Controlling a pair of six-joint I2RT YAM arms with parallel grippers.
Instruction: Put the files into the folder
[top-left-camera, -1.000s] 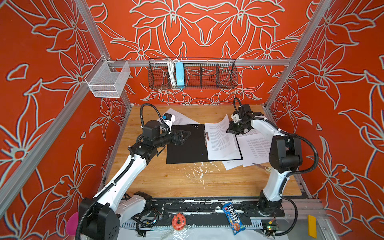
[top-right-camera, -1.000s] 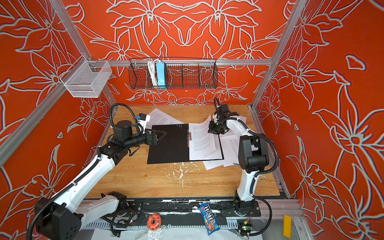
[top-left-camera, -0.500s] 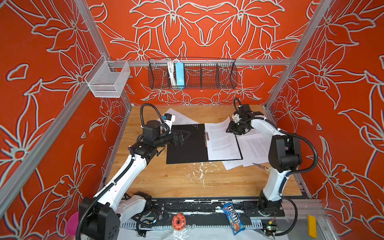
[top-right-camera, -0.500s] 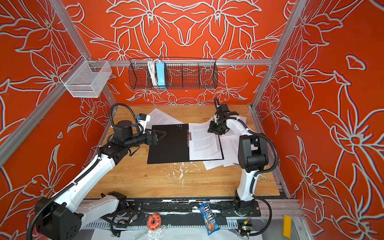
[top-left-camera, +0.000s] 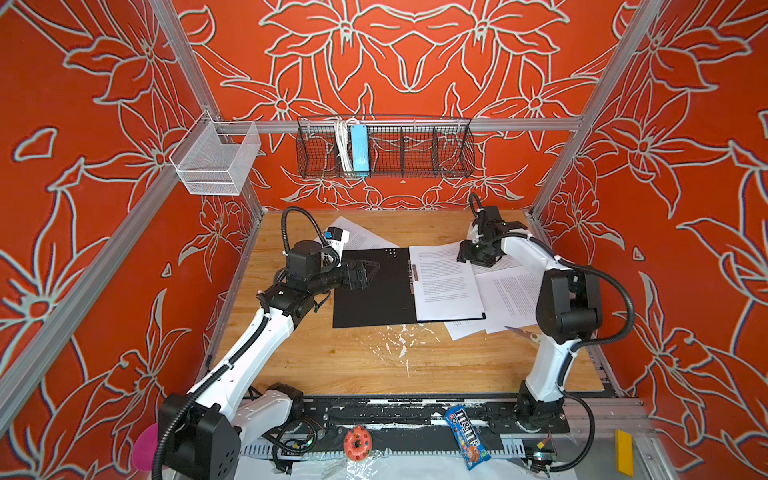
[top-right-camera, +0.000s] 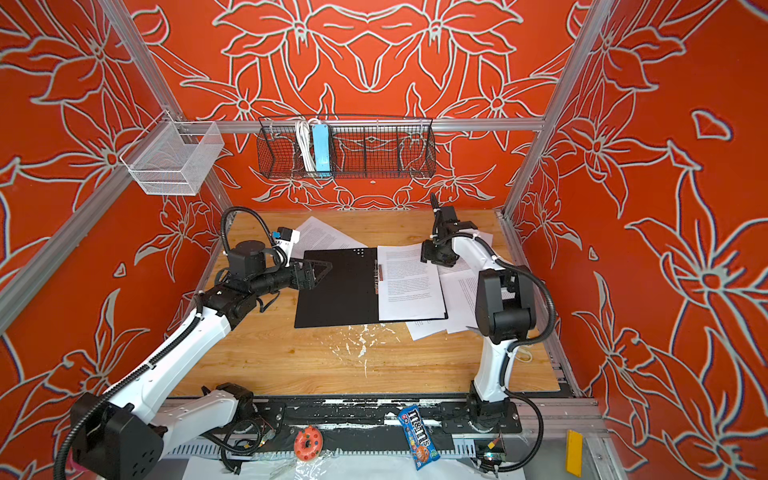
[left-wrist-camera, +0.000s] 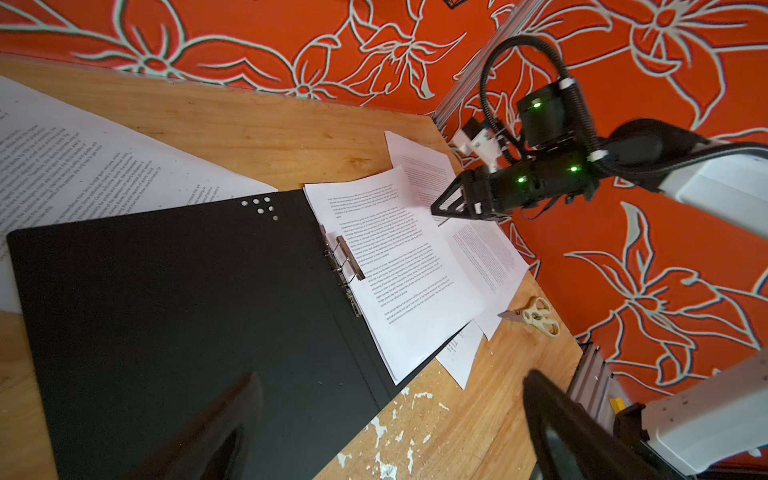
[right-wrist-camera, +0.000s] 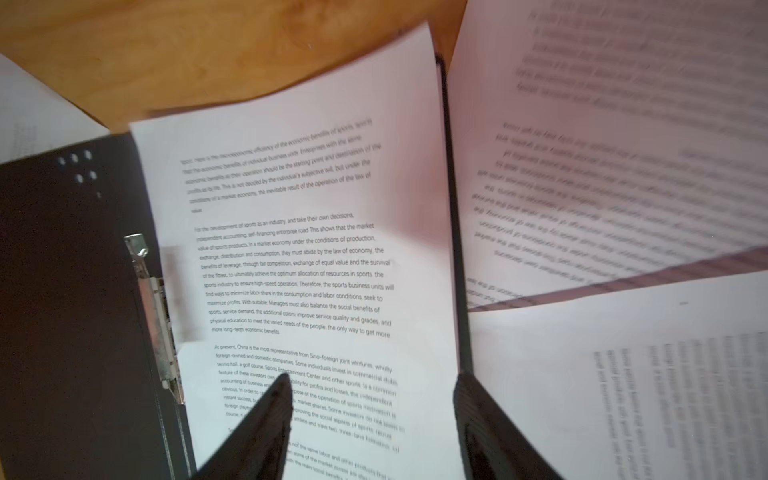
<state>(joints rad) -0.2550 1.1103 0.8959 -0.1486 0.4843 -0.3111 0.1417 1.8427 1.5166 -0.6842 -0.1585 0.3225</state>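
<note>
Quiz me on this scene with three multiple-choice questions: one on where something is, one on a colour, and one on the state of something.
1. The light-blue power strip is:
A at the front
B at the back, in the black wire basket
C on the right side

2. The inside of the open folder is:
A blue
B white
C black

3. The left tool is:
A open, holding nothing
B shut tight
C out of every view

Answers:
1 B: in both top views it stands in the basket hung on the back wall.
2 C: the folder's bare left half is plainly black.
3 A: the left wrist view shows its jaws wide apart with nothing between them.
</note>
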